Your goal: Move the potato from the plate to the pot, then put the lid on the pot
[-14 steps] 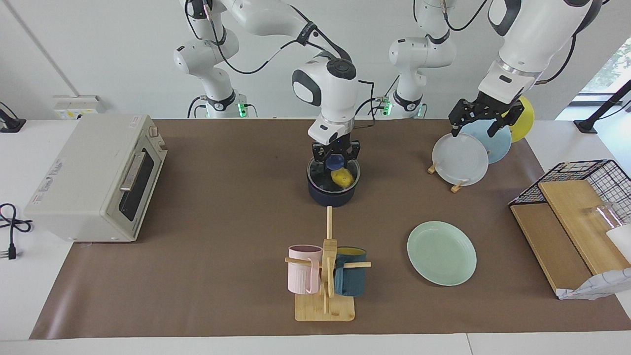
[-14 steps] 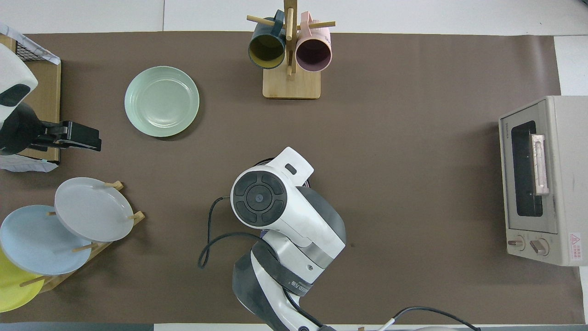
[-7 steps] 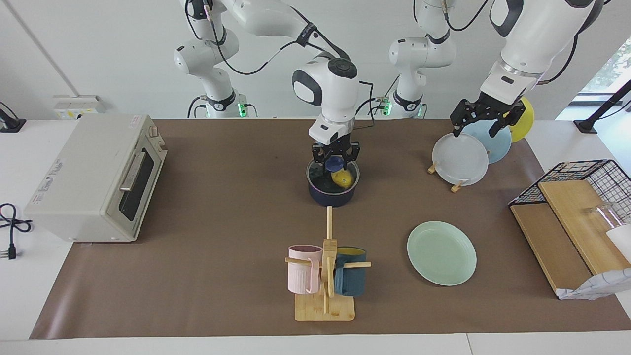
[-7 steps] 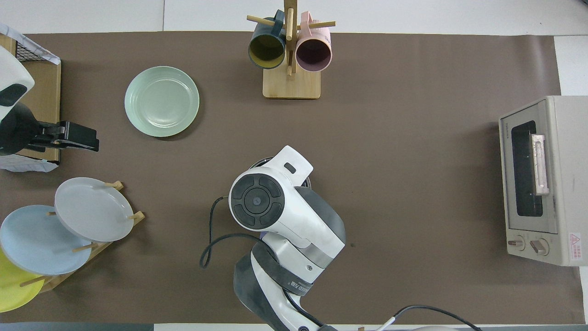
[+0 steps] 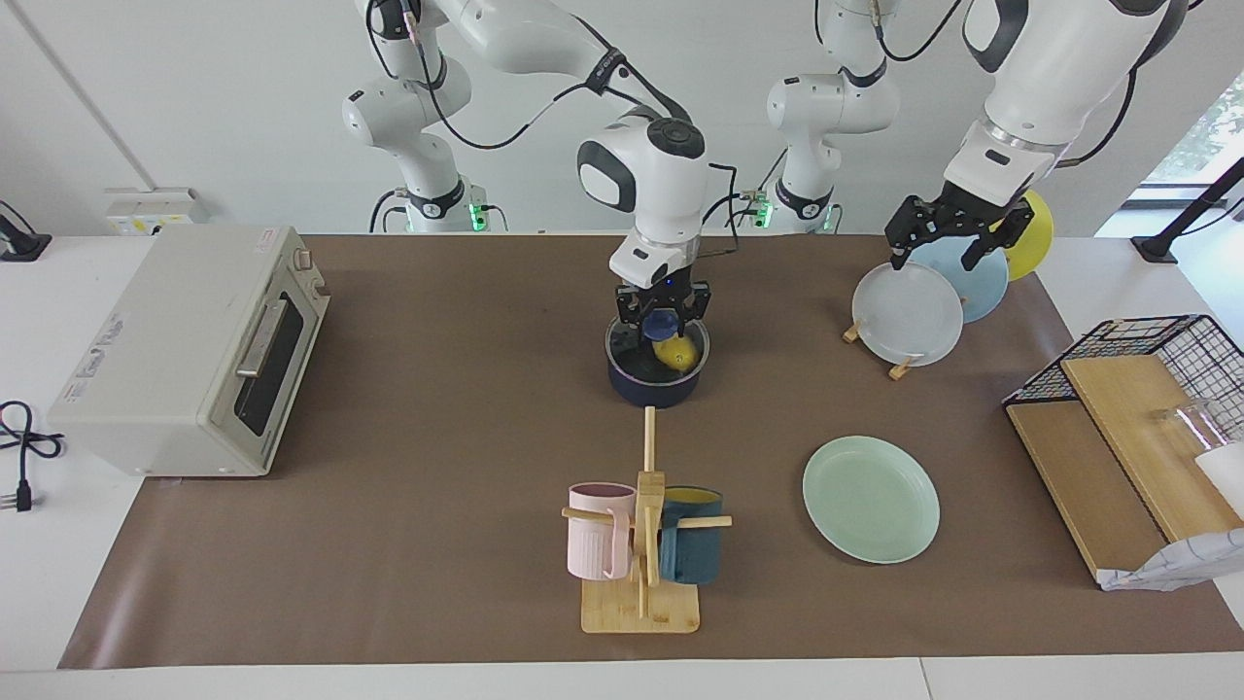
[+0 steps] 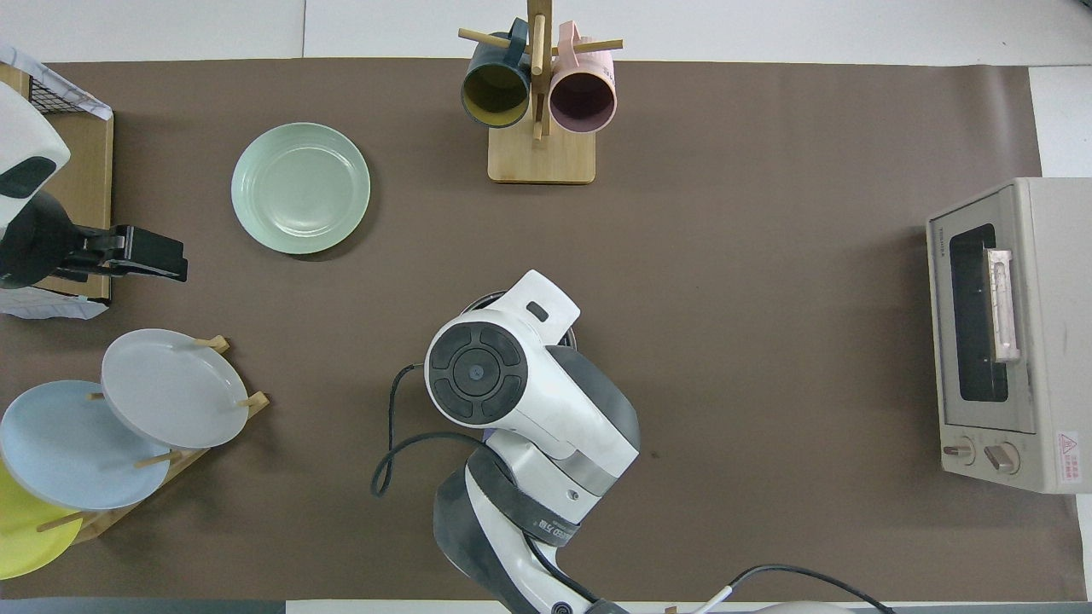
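Right gripper (image 5: 662, 315) clamped on the blue knob of the lid (image 5: 657, 348), lid resting on the pot (image 5: 656, 384) mid-desk. Potato (image 5: 677, 354) seen through the glass, inside the pot. Mint-green plate (image 5: 871, 498) bare, toward the left arm's end. Left gripper (image 5: 945, 237) spread wide, waiting above the upright plates (image 5: 907, 313).

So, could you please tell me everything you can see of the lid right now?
The lid is a round clear glass disc with a metal rim and a blue knob at its centre. It lies level on the dark navy pot, and the yellow potato shows through the glass. The right gripper stands straight above it, jaws shut on the knob. In the overhead view the right arm hides nearly all of it.
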Robot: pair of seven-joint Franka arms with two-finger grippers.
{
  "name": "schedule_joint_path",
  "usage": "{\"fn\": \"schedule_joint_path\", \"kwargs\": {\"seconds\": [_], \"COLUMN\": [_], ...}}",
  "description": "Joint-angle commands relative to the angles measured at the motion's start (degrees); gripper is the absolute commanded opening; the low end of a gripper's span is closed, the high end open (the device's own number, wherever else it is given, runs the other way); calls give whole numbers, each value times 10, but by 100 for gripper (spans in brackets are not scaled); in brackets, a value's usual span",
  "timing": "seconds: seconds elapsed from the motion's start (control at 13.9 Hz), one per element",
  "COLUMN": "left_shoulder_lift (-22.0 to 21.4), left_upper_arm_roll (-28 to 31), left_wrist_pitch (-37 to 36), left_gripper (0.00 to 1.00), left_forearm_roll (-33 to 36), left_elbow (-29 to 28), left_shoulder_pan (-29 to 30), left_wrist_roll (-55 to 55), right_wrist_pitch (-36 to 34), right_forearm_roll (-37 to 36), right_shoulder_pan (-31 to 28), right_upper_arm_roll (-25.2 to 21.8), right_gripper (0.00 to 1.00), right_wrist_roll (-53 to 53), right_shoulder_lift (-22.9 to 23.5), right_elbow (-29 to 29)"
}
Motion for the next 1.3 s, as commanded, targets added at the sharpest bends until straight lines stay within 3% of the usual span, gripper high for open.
{"fn": "schedule_joint_path", "kwargs": {"seconds": [0.0, 0.14, 0.22, 0.29, 0.36, 0.86, 1.22], "left_shoulder_lift": [-10, -11, -11, -11, -11, -11, -11], "left_upper_arm_roll": [-4, -4, -4, -4, -4, -4, -4], "left_wrist_pitch": [-3, -9, -7, -8, -9, -9, -9], "left_gripper": [100, 100, 100, 100, 100, 100, 100], "left_forearm_roll": [4, 4, 4, 4, 4, 4, 4], "left_elbow": [-8, -9, -9, -9, -9, -9, -9], "left_shoulder_pan": [8, 9, 9, 9, 9, 9, 9], "left_wrist_roll": [1, 1, 1, 0, 0, 1, 1], "right_wrist_pitch": [14, 14, 14, 13, 12, -107, -244], "right_forearm_roll": [-4, -3, -2, -2, -3, -1, 24], "right_shoulder_pan": [2, 2, 0, 1, 0, -62, -198], "right_upper_arm_roll": [-1, -1, -1, -1, -1, -1, -2], "right_gripper": [61, 66, 76, 96, 100, 100, 100], "right_wrist_roll": [10, 10, 9, 9, 9, -70, -261], "right_shoulder_lift": [3, 6, 6, 6, 6, -11, -106], "right_elbow": [1, 1, 1, 3, 4, 102, 100]}}
